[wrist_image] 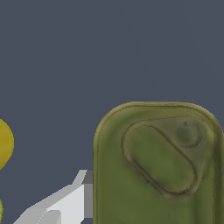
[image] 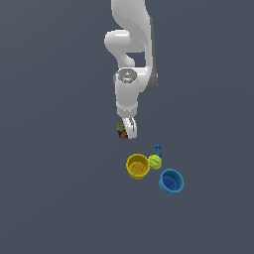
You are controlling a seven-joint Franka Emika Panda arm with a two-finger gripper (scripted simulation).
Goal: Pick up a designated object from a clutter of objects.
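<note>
Grey floor [image: 49, 198]; yellow cup [image: 137, 166] empty.

A bare simulated scene, no real room: a flat, featureless dark grey-blue surface [image: 49, 198] fills both views, with flatly rendered, untextured shading across that surface.

No text can be read anywhere; the printed box [image: 121, 130] shows only blurred colour patches.

Surface: plain dark grey floor [image: 54, 188]
On it: yellow cup [image: 137, 166], yellow-green ball [image: 155, 161] just beside, tiny blue item [image: 158, 148], blue cup [image: 171, 181] near
</note>
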